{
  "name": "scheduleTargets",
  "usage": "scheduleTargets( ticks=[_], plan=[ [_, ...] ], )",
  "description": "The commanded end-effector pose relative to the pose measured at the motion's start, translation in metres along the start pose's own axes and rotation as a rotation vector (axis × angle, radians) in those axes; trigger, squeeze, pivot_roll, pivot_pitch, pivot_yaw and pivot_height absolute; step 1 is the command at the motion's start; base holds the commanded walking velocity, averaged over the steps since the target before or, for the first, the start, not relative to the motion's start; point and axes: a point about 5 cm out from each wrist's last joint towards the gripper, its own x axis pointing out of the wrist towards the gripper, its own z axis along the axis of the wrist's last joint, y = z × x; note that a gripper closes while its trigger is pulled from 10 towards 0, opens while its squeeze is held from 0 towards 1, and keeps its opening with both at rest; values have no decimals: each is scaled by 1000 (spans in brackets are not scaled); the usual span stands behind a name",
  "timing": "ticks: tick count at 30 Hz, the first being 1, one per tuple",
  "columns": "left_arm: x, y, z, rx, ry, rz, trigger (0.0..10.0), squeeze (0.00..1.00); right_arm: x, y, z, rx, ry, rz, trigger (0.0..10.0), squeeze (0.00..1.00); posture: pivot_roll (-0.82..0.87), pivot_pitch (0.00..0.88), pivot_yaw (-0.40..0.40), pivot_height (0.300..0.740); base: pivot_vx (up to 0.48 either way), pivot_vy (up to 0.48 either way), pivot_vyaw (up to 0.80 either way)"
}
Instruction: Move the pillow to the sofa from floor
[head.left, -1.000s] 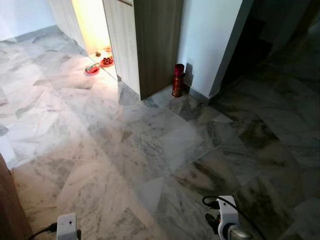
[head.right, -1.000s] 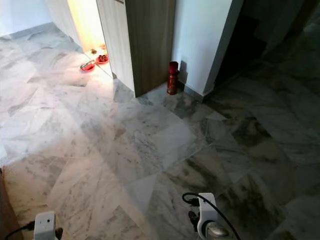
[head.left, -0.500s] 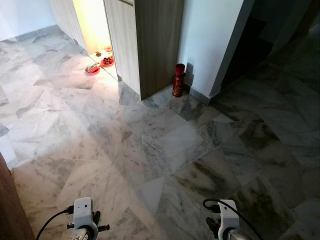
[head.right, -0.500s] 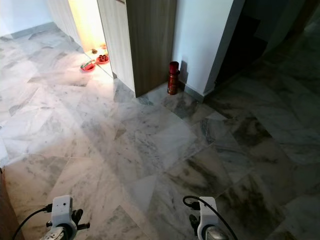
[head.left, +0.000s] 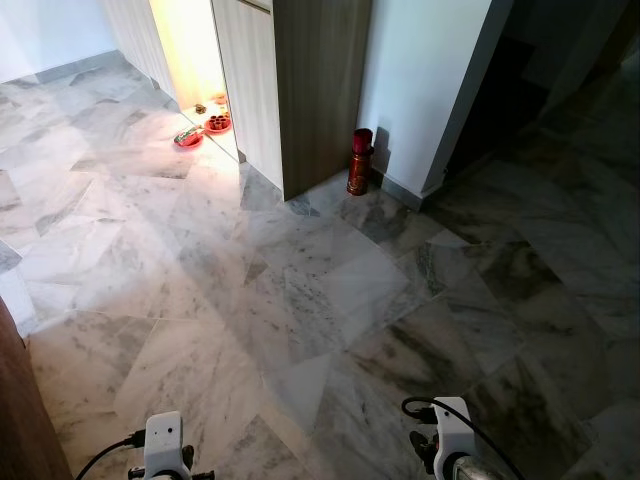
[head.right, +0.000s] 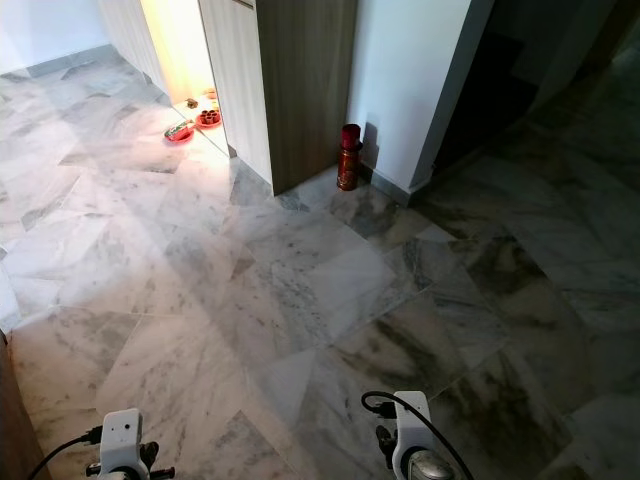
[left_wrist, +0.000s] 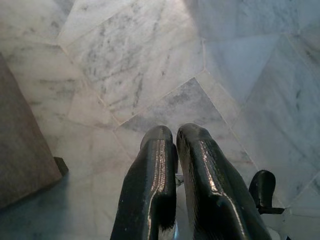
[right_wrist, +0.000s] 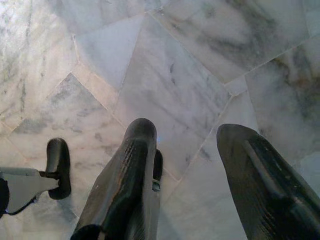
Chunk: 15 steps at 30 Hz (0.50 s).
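Since a second ago, both head views have shifted slightly and the left arm's wrist unit has moved a little in the lower left of the frame. Marble floor (head.left: 300, 290) spans the scene; a wooden cabinet (head.left: 315, 90) and white wall (head.left: 420, 80) stand at upper centre. No pillow can be seen, so the step in hand is judged to be searching; next, a turn or walk to find the pillow. Red bowls (head.left: 215, 125) at upper left hold something indistinct. A red canister (head.left: 360, 160) stands against the wall. Left gripper (left_wrist: 175, 145): fingers pressed together, empty. Right gripper (right_wrist: 192, 145): fingers spread, empty.
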Motion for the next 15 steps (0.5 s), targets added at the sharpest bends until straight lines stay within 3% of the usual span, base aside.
scheduleTargets(
  ticks=[1, 15],
  plan=[
    [-4, 6, -13, 14, 47, 22, 10000, 0, 0, 1, 0, -9, -5, -2, 10000, 0, 124, 104, -22, 740, 0, 0, 800],
    [-6, 8, -18, 25, 66, 32, 10000, 0, -1, 4, -7, -29, 18, 8, 10000, 0, 126, 85, -22, 740, 0, 0, 800]
  ],
)
